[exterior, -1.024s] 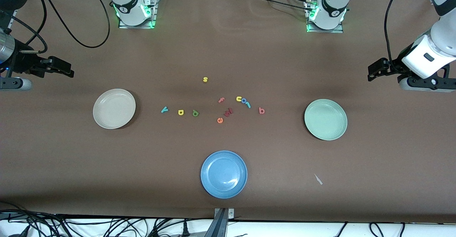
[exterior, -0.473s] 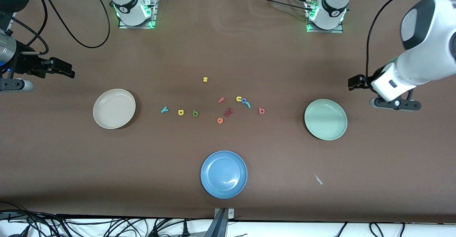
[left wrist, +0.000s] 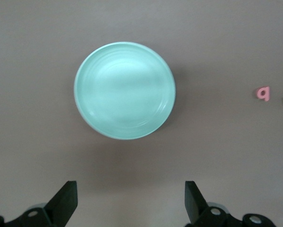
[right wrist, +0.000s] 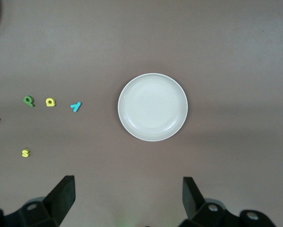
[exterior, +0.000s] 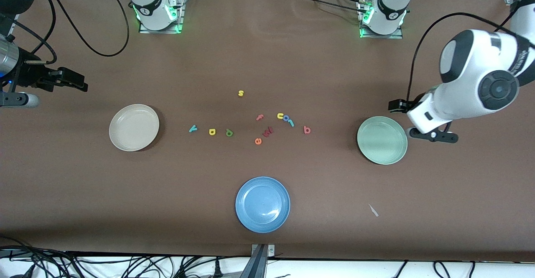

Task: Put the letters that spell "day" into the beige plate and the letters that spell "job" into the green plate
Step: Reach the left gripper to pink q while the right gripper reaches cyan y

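Left pincer [left wrist: 128, 201], fingers apart, has moved beside smooth round green plate [exterior: 382, 140]; right pincer [right wrist: 128, 198], apart, waits w/ nothing held near glossy beige plate [exterior: 133, 127].

Counter [exterior: 267, 52]: plain brown. Plates: beige plate [exterior: 133, 127], mint-green plate [exterior: 382, 140], blue plate [exterior: 262, 204], all unpatterned. Letters: teal y [exterior: 192, 128], yellow a [exterior: 212, 132], green d [exterior: 229, 133], yellow s [exterior: 240, 93], pink f [exterior: 259, 117], orange e [exterior: 258, 141], pinkish-red b [exterior: 306, 130], blue o [exterior: 286, 118]. Fingers [left wrist: 66, 201] black.

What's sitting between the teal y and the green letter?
Only the yellow rounded letter lies between the teal y and the green letter, seen in the front view.
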Tool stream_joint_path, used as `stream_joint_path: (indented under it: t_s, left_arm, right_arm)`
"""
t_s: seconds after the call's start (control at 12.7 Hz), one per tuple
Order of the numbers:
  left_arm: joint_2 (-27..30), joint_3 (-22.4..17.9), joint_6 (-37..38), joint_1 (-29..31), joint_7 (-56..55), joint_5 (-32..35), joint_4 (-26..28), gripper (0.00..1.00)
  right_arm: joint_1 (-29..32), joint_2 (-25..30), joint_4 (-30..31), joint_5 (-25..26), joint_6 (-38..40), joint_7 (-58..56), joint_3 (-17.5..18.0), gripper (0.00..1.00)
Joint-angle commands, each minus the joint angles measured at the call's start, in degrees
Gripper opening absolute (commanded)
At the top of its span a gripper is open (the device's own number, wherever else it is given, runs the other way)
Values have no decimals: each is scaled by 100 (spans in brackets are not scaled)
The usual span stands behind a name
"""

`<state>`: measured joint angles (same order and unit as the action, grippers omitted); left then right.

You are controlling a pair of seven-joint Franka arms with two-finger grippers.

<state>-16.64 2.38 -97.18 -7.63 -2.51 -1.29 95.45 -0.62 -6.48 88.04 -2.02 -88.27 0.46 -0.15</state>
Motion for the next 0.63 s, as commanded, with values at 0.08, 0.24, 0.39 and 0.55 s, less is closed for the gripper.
stream_joint_path:
  t_s: [0.08,0.24,0.39,0.55]
  left_arm:
    - [-392,17,-353,-536,-1143,-90,-246,100]
    - [-603,17,-809,-818,-1890,-580,-246,100]
    - [-805,17,-1196,-1108,-2375,-749,-246,100]
    - [-1068,17,-1548,-1407,-2683,-758,-246,100]
  right_arm:
    - [-8,-306,-59,-62,-32,15,33,100]
    - [-17,-503,-85,-97,55,59,50,100]
    - [-8,-547,-85,-105,38,-2,50,100]
    - [-104,-660,-41,-114,-242,146,59,100]
